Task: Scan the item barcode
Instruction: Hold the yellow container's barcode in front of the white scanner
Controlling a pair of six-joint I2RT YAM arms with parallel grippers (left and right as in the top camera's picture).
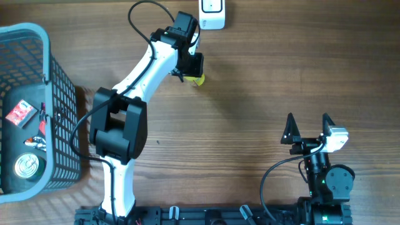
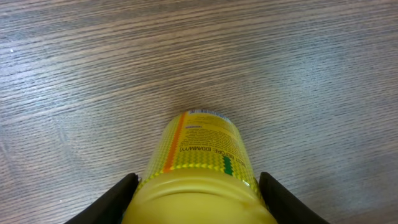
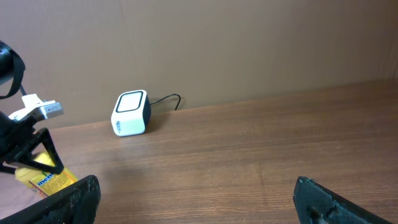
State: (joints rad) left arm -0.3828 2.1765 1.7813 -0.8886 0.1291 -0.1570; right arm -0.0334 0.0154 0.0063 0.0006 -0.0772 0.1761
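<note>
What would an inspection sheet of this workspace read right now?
Surface: wooden table.
Job's things: yellow bottle between the fingers of the left gripper; white scanner at the far edge, apart from it.
Clutter: basket at the left holding a red packet and a tin.
Grippers: left gripper half open around the yellow bottle; right gripper open, holding nothing.
Cables: scanner cable; black cable looped over the left arm.
Surroundings: brown wall behind the table.

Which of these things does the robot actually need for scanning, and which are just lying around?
Needed: yellow bottle, between the left jaws; white scanner.
Lying about: blue basket, with red packet and tin can inside.
</note>
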